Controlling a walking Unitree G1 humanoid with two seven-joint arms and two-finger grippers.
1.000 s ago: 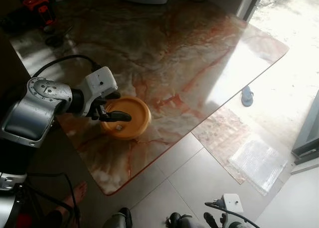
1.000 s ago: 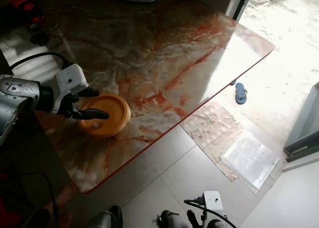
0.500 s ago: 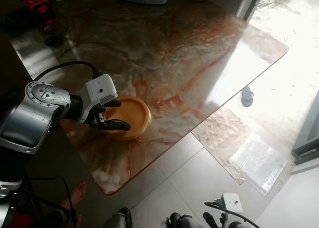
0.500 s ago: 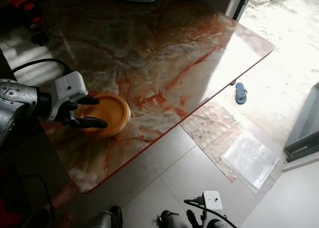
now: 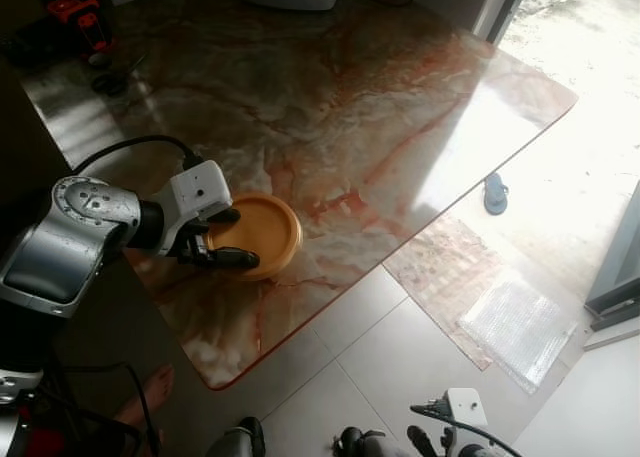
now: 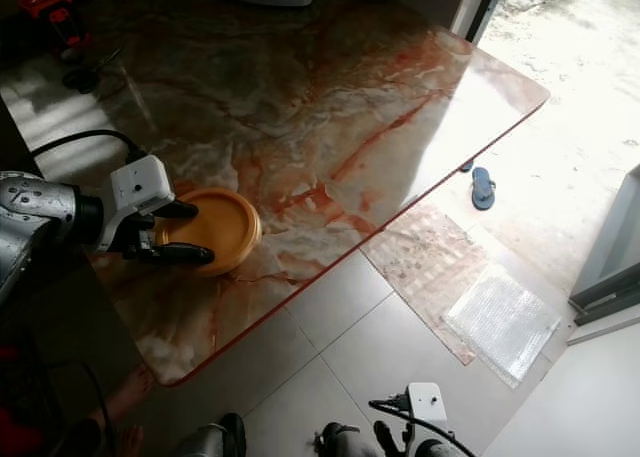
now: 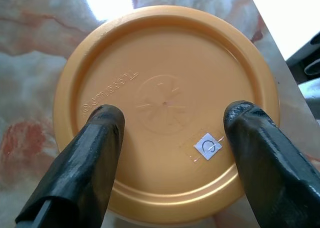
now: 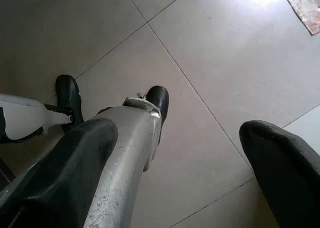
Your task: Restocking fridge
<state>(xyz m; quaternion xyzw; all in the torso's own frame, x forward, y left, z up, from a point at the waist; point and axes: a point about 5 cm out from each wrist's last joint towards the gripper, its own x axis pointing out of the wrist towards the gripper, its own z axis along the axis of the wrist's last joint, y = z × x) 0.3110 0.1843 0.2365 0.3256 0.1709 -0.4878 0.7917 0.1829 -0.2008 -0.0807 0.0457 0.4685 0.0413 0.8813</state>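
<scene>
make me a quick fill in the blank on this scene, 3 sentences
The left gripper is open over a round container whose lid is coloured ____.
The container stands on a marble-patterned ____ near its edge.
On the floor beyond the right edge lies a blue ____.

Missing words: orange; table; sandal

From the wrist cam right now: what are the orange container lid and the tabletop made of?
Orange lid: looks like moulded plastic, smooth semi-matte, with embossed lettering, a centre moulding mark with radial ribs and a small sticker. The left tool is open, astride it.
Tabletop: looks like polished marble or a marble-look slab, with red-brown veining and strong glare from the doorway; which one can't be told.
</scene>
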